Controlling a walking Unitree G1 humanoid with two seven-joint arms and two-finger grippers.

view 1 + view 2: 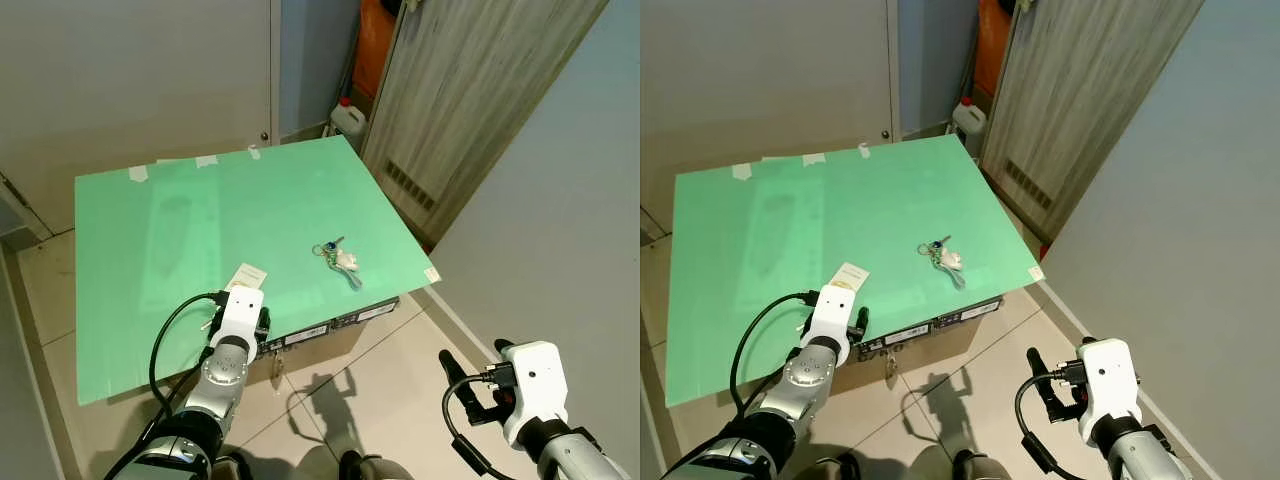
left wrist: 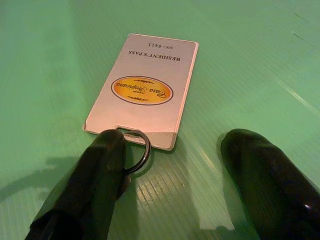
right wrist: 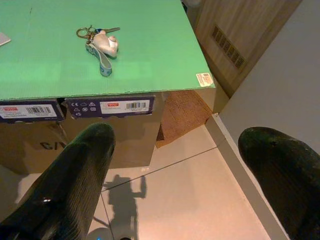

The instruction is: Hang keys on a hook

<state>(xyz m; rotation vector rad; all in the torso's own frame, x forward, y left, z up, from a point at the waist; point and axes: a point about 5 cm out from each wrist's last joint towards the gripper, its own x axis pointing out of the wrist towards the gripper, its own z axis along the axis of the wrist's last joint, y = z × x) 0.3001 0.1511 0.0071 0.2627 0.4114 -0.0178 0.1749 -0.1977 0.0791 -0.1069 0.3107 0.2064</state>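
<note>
**We reach for the card, keys wait**

Head views: our keys (image 1: 340, 258) lie mid-frame on the green worktop (image 1: 150, 230).

Left wrist: left gripper (image 2: 175, 165) fingers wide apart around a pass card (image 2: 142, 87), holding nothing.

Right wrist: right gripper (image 3: 185, 165) spread, empty, above the floor (image 3: 180, 195).

A flat green corrugated plastic sheet serves as the table (image 1: 180, 230), resting on brown cardboard boxes (image 3: 75, 135) with barcode labels along the near edge. A bunch of metal keys with a white fob and blue strap (image 1: 342, 258) lies toward the right edge, nearer the near right corner. A white rectangular resident's pass card with an orange oval logo and a metal ring (image 2: 145, 87) lies close to the near edge, left of the keys. Pieces of pale tape (image 1: 138, 173) sit along the far edge.
</note>
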